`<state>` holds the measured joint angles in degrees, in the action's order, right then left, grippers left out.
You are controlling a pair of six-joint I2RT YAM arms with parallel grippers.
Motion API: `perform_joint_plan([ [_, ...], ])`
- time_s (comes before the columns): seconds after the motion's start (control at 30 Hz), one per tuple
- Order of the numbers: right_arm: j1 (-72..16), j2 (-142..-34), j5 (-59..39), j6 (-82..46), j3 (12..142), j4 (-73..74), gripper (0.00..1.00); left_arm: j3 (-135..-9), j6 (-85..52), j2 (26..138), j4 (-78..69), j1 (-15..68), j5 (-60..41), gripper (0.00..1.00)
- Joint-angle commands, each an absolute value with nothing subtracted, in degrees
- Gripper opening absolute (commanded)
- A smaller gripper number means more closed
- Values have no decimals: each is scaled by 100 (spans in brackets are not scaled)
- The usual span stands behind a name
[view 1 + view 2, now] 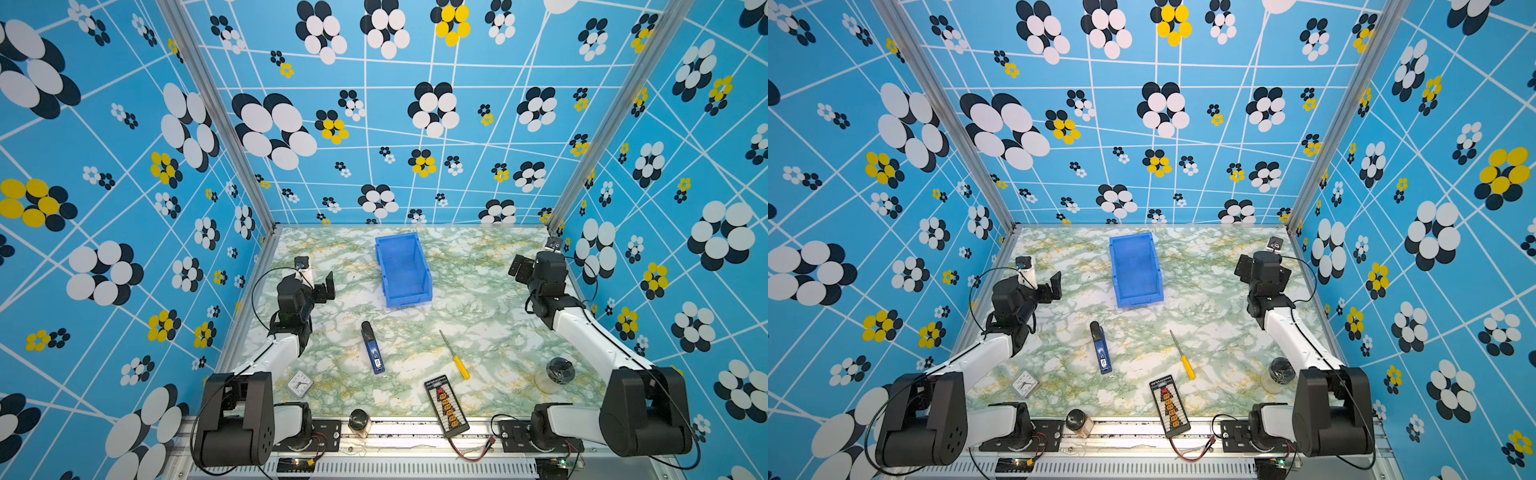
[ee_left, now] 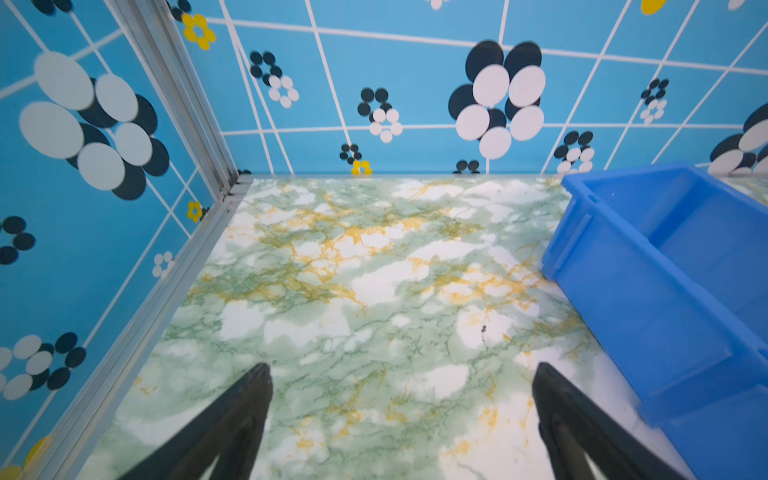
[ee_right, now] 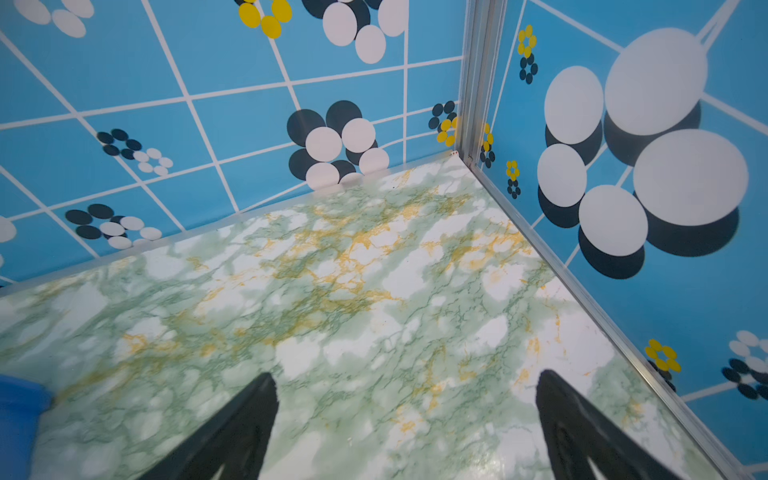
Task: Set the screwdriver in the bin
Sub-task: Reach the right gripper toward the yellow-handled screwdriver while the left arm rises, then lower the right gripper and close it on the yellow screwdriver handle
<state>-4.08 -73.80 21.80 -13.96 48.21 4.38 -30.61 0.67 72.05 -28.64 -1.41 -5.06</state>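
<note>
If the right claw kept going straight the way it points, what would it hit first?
Probably the bare table, since the open right claw tilts down toward it; beyond stands the back wall near the corner. No object lies in its line; the bin sits off to one side.

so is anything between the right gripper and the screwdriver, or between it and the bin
Nothing visible does. Only bare table lies between the screwdriver and the right gripper, and between it and the bin. The blue-and-black device sits aside.
</note>
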Motion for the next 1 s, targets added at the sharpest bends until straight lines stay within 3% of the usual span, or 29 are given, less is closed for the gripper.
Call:
perform_joint_plan([
  [0.0, -1015, -6827, 2112, -2167, 5008, -1934, 99, -3809, 574, 7012, -352, -114, -787, 99],
  [0.07, -1294, -6472, 1976, -2570, 5106, -2662, 99, -4299, 763, 6934, 630, -105, -839, 99],
  [0.3, -2862, -5907, 612, -4116, 4815, -4145, 81, -5894, 1217, 6732, 3266, -61, -1072, 99],
  [0.53, -4696, -6437, 846, -4890, 4707, -4849, 66, -7730, 1046, 7650, 5229, 258, -2098, 99],
  [0.7, -5331, -6973, 774, -5188, 4368, -4499, 61, -8272, 799, 8274, 5415, 557, -2347, 99],
  [0.97, -5367, -7451, 680, -5214, 3952, -3720, 59, -8476, 638, 8453, 5297, 736, -2279, 99],
])
